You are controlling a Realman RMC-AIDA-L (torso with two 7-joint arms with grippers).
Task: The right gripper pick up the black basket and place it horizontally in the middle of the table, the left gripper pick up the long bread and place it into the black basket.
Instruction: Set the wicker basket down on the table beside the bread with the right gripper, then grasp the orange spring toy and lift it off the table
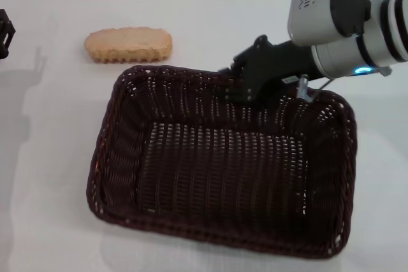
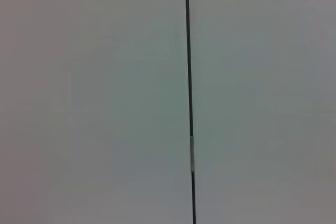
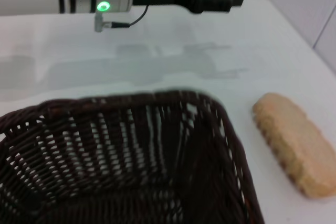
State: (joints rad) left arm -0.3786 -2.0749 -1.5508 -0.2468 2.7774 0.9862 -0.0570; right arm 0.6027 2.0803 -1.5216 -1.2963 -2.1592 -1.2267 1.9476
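Black basket point(image 1: 223, 170) sits nearest, on the white table point(image 1: 44, 157), filling the middle toward the near edge, its long side roughly along that edge and slightly skewed. Basket interior holds nothing. Right gripper point(image 1: 245, 78) is at the basket's far rim, right of centre, reaching in from the right edge side; its dark fingers overlap the braided rim, but whether they pinch the rim or stand apart is impossible to tell. Small blue light glows on the right arm's wrist. Long bread point(image 1: 129, 44) lies flat on the table beyond the basket's far-left corner, near it but apart, lengthwise parallel to the far edge. Right wrist view shows the same: basket corner point(image 3: 157, 156), bread point(image 3: 296, 150) beside it on bare table. Left gripper point(image 1: 5, 33) is parked at the left edge, only a sliver visible, fingers' state unclear.
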